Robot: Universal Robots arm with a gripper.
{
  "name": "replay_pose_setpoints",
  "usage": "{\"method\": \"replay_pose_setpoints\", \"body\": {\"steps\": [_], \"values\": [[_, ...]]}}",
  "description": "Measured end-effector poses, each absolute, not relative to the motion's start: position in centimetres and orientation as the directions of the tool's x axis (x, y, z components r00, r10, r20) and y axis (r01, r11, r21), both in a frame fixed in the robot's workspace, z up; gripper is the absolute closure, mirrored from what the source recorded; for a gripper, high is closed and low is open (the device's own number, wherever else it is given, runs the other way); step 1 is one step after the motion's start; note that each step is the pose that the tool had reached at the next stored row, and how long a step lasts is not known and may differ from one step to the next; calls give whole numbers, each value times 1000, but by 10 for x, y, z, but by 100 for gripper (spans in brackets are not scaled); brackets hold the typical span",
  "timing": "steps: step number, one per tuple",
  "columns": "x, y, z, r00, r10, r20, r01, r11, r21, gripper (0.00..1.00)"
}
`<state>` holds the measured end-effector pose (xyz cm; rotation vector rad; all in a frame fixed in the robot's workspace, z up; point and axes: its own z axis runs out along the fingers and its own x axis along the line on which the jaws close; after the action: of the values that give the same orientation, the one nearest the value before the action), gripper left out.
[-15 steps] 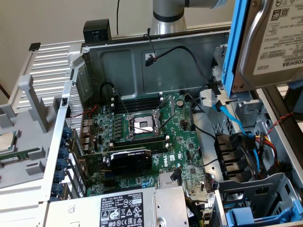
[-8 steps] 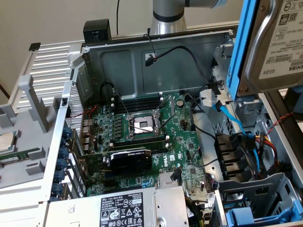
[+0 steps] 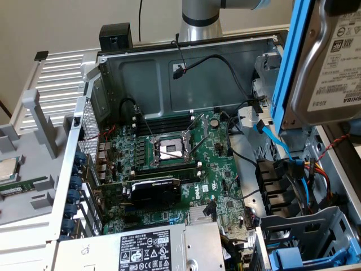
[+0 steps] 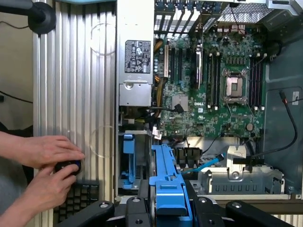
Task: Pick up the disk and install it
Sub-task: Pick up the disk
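Gripper [image 4: 168, 210] clamped on disk [image 3: 330, 62] | long axis near upright, held aloft | drive bay [image 3: 304, 226] below, along case [image 3: 146, 73] edge

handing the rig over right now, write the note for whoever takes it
Gripper: shut on the disk, clamping its blue carrier frame.
Disk: held in the air above the open computer case, at the exterior view's right, label visible.
Done: the pickup.
Left: the disk is not yet seated in the case.
Also: a person's hands are on a small black device beside the case.
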<state>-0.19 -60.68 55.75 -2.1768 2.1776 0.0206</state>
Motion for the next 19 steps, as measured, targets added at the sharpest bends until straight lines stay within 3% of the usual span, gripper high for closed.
{"method": "replay_pose_setpoints", "body": {"steps": [19], "values": [[7, -614, 534, -73, -996, -51, -997, 74, -35, 63]]}}
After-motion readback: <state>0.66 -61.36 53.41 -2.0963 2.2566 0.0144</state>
